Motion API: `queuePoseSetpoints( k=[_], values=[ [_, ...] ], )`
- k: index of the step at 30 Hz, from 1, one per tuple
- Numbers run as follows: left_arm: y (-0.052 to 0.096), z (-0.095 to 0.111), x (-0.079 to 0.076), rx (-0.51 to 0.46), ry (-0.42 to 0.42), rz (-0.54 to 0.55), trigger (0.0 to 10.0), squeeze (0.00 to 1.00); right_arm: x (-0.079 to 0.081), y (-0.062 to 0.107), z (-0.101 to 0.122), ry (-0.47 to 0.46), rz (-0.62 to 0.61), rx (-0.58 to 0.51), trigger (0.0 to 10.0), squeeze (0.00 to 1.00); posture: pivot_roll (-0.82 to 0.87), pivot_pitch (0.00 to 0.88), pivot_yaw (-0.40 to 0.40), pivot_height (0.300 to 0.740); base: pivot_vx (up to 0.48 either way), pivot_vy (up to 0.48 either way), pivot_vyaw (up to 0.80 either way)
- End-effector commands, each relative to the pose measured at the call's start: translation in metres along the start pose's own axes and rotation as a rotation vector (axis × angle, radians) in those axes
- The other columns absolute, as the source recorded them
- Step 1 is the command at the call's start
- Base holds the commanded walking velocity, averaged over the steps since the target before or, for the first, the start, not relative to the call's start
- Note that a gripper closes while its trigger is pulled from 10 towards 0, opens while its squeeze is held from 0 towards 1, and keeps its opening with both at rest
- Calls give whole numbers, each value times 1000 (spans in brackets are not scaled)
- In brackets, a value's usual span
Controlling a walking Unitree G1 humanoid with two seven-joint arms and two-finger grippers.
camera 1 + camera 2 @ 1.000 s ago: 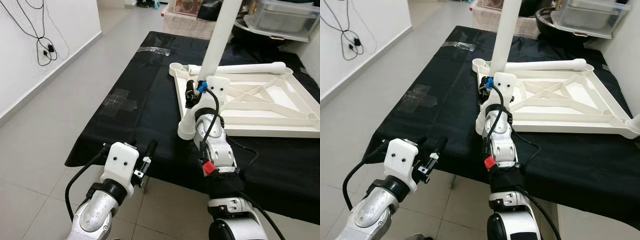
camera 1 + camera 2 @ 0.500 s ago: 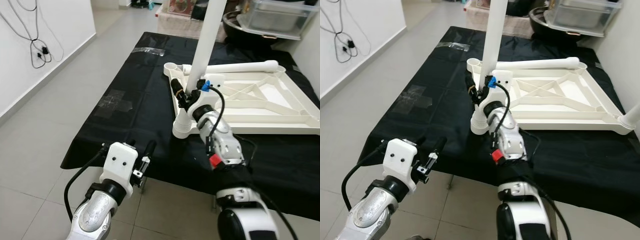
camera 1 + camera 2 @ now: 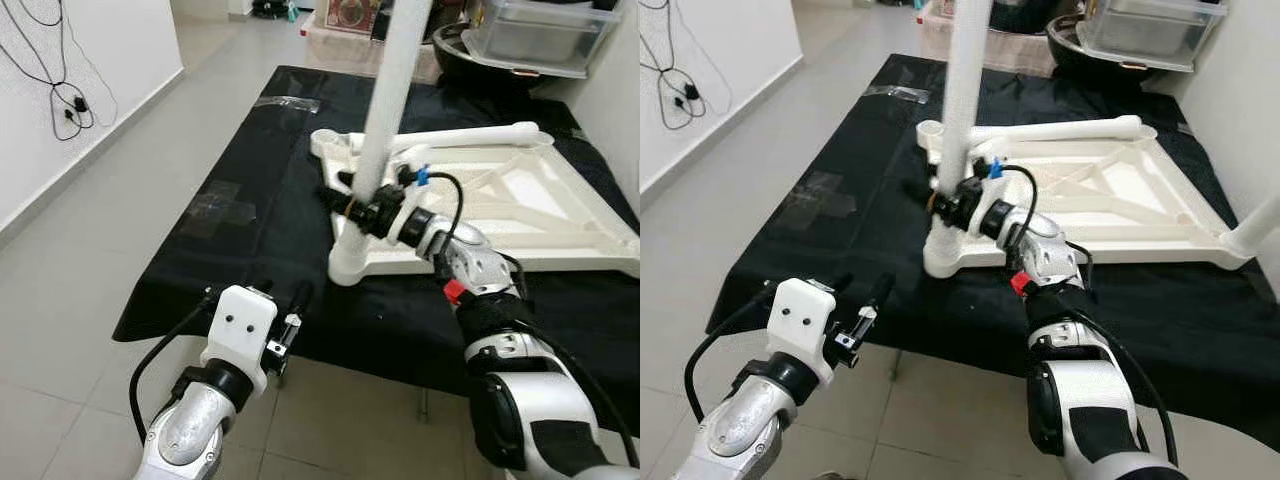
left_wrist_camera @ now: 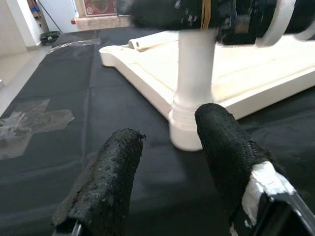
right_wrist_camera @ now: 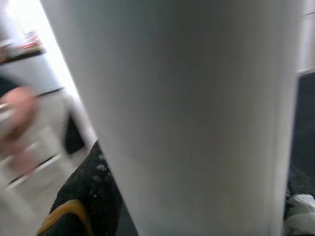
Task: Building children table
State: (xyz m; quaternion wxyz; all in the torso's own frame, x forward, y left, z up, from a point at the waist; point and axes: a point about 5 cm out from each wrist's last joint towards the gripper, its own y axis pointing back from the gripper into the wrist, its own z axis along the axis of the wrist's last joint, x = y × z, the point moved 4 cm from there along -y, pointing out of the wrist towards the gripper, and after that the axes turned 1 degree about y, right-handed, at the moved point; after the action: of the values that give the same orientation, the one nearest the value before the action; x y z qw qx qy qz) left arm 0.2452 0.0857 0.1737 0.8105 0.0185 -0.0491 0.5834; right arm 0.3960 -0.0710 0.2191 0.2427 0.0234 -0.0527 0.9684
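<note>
r gripper [image 3: 352,203] clamps upright leg [image 3: 385,110] at tabletop [image 3: 560,215] corner.

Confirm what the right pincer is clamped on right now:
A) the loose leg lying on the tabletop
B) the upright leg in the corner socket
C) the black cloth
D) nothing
B: the right pincer grips the upright white leg standing in the upturned tabletop's corner socket.

Tabletop [image 3: 520,195] lies underside-up on the counter [image 3: 270,200], toward its right half. Upright leg [image 3: 385,120] stands in the near-left corner socket. Second leg [image 3: 470,137] lies along the far edge. Left claw [image 3: 283,312] just before the counter's near edge. Bins [image 3: 545,35] behind the counter.
</note>
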Motion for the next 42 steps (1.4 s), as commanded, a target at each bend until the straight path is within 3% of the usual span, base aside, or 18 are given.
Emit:
queuePoseSetpoints(
  k=[1,3,7,8,9,10,16,20,22,23,24,25,27,30,37,40,41,42],
  values=[
    [2,-2,-2,8,-1,-2,10000,0,17,-11,-6,-14,125,42,10000,0,179,81,-84,740,0,0,0],
    [2,-2,-2,8,-1,-1,10000,0,32,-12,-6,-14,276,69,10000,0,179,82,-85,740,0,0,0],
    [2,-2,-3,8,0,-2,10000,0,43,-12,-4,-25,383,65,10000,0,175,78,-85,740,0,0,0],
    [2,-3,-3,7,0,-3,10000,0,45,-14,-2,-23,401,50,2745,0,173,75,-84,740,0,0,0],
    [2,-3,-3,7,0,-3,10000,0,45,-14,-2,-23,401,50,2745,0,173,75,-84,740,0,0,0],
    [1,-2,-4,5,1,-4,10000,0,45,-17,-1,-35,410,30,0,0,174,75,-86,740,0,0,0],
    [0,-2,-4,1,0,-6,10000,0,33,-26,4,12,240,-53,0,0,173,76,-85,740,0,0,0],
    [-1,-2,-3,-1,-3,-8,10000,0,15,-22,9,62,20,-113,0,0,170,76,-82,740,0,0,0],
    [-1,-2,-3,-1,-3,-8,10000,0,15,-22,9,62,20,-113,0,0,170,76,-82,740,0,0,0],
    [-1,-1,-4,-8,0,-10,10000,0,-8,-13,1,94,-248,-86,0,0,159,78,-79,740,0,0,0],
    [-1,-1,-4,-8,0,-10,10000,0,-8,-13,1,94,-248,-86,0,0,159,78,-79,740,0,0,0],
    [-1,0,-5,-12,3,-9,10000,0,-24,-1,-7,108,-460,-52,0,0,154,81,-74,740,0,0,0],
    [-1,0,-5,-12,3,-9,10000,0,-24,-1,-7,108,-460,-52,0,0,154,81,-74,740,0,0,0],
    [-1,3,-7,-25,8,-9,10000,0,-53,41,-23,115,-955,-4,0,0,153,81,-80,740,0,0,0],
    [-4,15,-8,-68,11,1,10000,0,-50,63,-23,99,-1249,-52,0,0,155,78,-84,740,0,0,0],
    [-4,18,-8,-78,-5,1,10000,0,-46,59,-22,89,-1265,-66,0,0,155,77,-86,740,0,0,0],
    [-3,21,-8,-87,-11,2,10000,0,-43,51,-19,78,-1251,-88,9569,0,155,77,-87,740,0,0,0],
    [-3,21,-8,-87,-11,2,10000,0,-43,51,-19,78,-1251,-88,9569,0,155,77,-87,740,0,0,0]
  ],
)
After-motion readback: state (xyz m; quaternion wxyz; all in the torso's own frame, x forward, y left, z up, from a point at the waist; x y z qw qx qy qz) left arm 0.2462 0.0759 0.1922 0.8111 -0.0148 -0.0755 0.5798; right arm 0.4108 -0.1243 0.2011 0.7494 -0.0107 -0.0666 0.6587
